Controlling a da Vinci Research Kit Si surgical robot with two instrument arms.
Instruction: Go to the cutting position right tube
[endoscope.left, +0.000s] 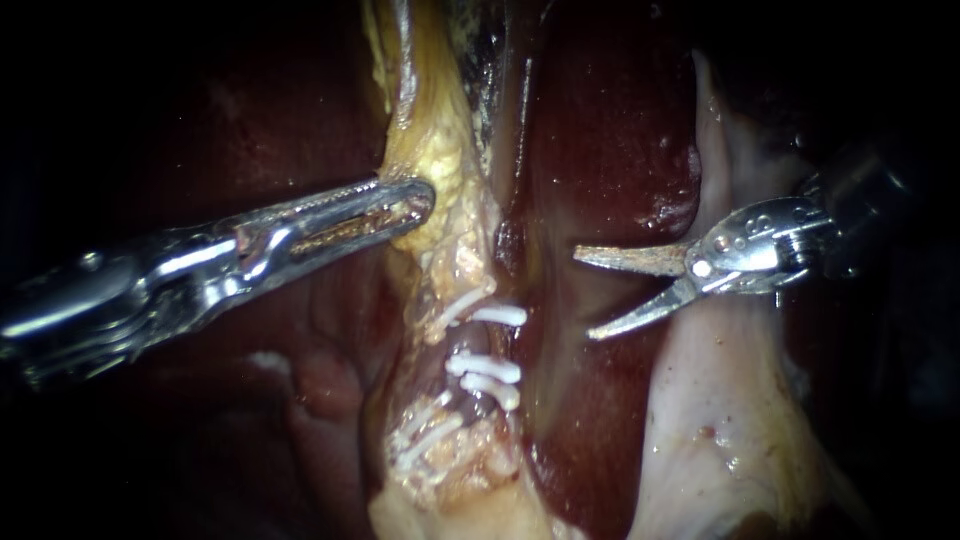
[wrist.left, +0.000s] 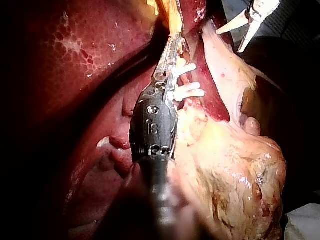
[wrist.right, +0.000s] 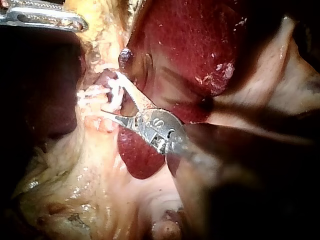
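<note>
My right instrument (endoscope.left: 587, 295) has two thin blades standing open, pointing left at the clipped strand and apart from it. Several white clips (endoscope.left: 487, 367) cross a pale tube (endoscope.left: 470, 340) in yellow fatty tissue at mid view. Which tube is the right one I cannot tell. My left instrument (endoscope.left: 415, 205) comes in from the left, its jaws shut on the yellow fatty tissue (endoscope.left: 445, 160) above the clips. In the right wrist view the open blades (wrist.right: 112, 97) lie just beside the clips (wrist.right: 112, 95). The left wrist view shows its jaws (wrist.left: 172, 37) on the yellow tissue, with the clips (wrist.left: 187, 90) beside the shaft.
Dark red liver (endoscope.left: 600, 130) fills the background between the strand and the blades. A pale whitish fold of tissue (endoscope.left: 720, 400) lies under my right instrument. My left instrument (wrist.right: 45, 19) shows far beyond the blades in the right wrist view; my right instrument's blades (wrist.left: 229, 41) show in the left wrist view.
</note>
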